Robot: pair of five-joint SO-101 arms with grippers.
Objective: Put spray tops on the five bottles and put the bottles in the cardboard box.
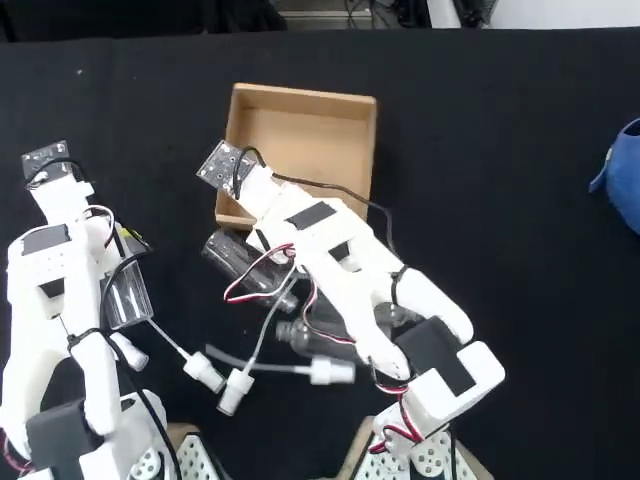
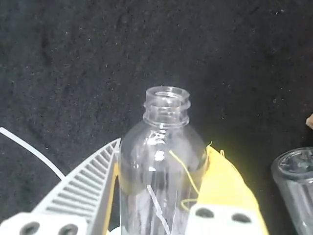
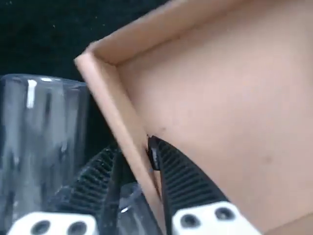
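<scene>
Cardboard check: found box [image 1: 300, 97] seemingly empty at far centre with right gripper [image 3: 139, 147] pinching its near-left wall, left gripper [image 2: 164, 144] clamped on uncapped bottle [image 2: 165, 105] near left, spray tops [image 1: 215, 375] loose on table [image 1: 500, 200]; judged all five unfinished.

no readable text, labels, numbers or signs on anything

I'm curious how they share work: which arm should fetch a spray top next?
Probably right. The left gripper is busy, shut on an uncapped bottle; the right gripper only pinches the box wall and could release it for the tops.
</scene>
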